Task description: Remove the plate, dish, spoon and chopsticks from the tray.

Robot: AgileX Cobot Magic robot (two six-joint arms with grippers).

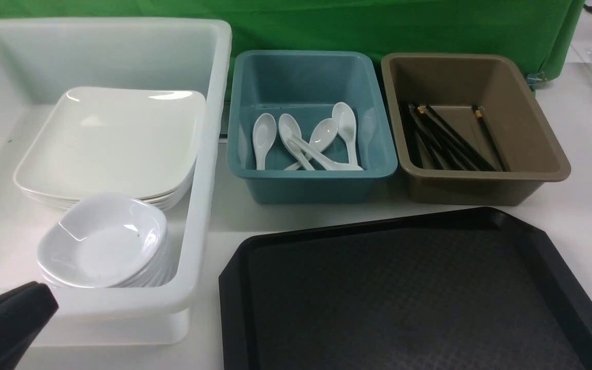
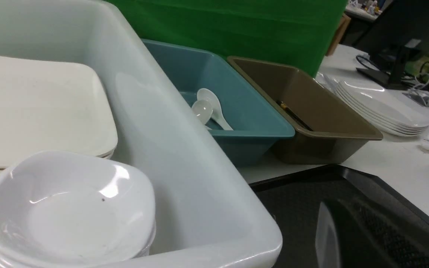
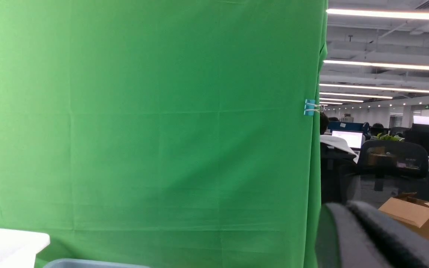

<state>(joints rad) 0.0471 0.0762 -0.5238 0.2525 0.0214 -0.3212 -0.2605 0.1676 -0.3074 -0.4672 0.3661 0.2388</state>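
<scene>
Black and closed with nothing between its fingers, the left gripper (image 1: 44,298) sits at the near outer corner of the white bin (image 1: 208,154), low over that bin's front wall. The right gripper (image 3: 352,208) shows only as a dark blurred finger edge in its wrist view, raised and facing the green backdrop (image 3: 143,130); whether its fingers are together or apart cannot be told. Inside the white bin, just beyond the left gripper, stands a stack of small white squarish dishes (image 1: 103,241), and behind them, deeper in the bin, a stack of large square plates with the plate (image 1: 113,141) on top. Beside the white bin, on the side away from the left gripper, is the teal bin (image 1: 311,180), holding several white spoons; the spoon (image 1: 264,137) lies bowl-up among them. Past the teal bin stands the brown bin (image 1: 481,185), with the chopsticks (image 1: 450,139) lying slanted among other black pairs on its floor. In front of the teal and brown bins, the black tray (image 1: 404,293) lies flat on the white table (image 1: 584,205), its textured surface bare.
</scene>
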